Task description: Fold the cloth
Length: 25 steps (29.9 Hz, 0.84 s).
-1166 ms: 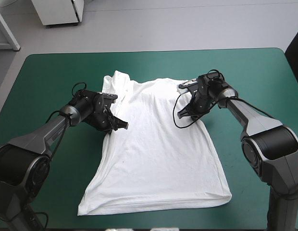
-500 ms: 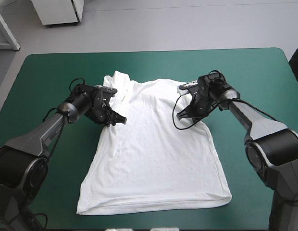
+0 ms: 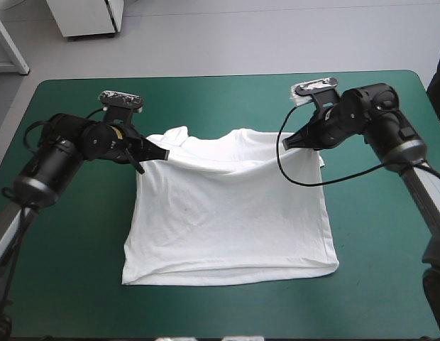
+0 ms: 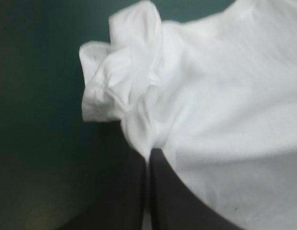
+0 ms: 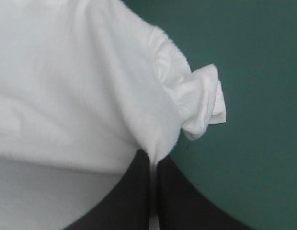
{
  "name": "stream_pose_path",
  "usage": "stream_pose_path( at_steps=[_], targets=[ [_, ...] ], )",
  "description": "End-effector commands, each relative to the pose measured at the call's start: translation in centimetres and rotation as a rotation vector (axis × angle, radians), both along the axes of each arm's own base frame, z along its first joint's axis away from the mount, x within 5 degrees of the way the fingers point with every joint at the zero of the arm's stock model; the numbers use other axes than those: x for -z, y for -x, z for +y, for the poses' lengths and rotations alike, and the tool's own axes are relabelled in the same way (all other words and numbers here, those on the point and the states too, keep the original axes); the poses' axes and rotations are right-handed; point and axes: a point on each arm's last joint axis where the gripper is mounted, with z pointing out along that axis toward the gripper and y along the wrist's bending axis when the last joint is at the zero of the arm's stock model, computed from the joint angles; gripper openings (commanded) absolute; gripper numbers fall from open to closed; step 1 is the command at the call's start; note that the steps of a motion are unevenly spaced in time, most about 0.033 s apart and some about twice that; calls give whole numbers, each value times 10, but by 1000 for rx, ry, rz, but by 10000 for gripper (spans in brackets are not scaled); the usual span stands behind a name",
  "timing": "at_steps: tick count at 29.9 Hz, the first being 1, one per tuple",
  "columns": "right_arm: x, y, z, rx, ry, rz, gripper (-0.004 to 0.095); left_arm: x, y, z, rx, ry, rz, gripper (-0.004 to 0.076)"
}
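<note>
Left fingers (image 4: 131,196), right fingers (image 5: 134,196) each clamped on a T-shirt (image 3: 231,213) shoulder, collar end away, hem toward the robot.

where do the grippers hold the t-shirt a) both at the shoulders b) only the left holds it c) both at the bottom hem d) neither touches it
a: the left gripper and right gripper are each shut on the T-shirt at a shoulder, as both wrist views show.

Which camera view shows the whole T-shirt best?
The high view: the whole T-shirt shows, hem flat on the table. The wrist views show only the shoulder parts pinched by the left hand and right hand.
</note>
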Motion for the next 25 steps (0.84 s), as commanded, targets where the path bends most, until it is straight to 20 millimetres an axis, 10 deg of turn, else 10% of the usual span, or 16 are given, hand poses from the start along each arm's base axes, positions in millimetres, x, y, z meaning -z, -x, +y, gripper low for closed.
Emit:
stream_pose_path(
  at_steps=[1,15,25],
  targets=[
    [-45,27,-10,18,-59,-153,-17,-51,30,8,1,86,-185,-10],
    [-156,106,-28,8,-276,-558,-17,-159,106,25,68,261,-552,-10],
    [-188,88,-27,25,-288,-731,-17,-168,78,18,52,310,-679,-10]
  ],
)
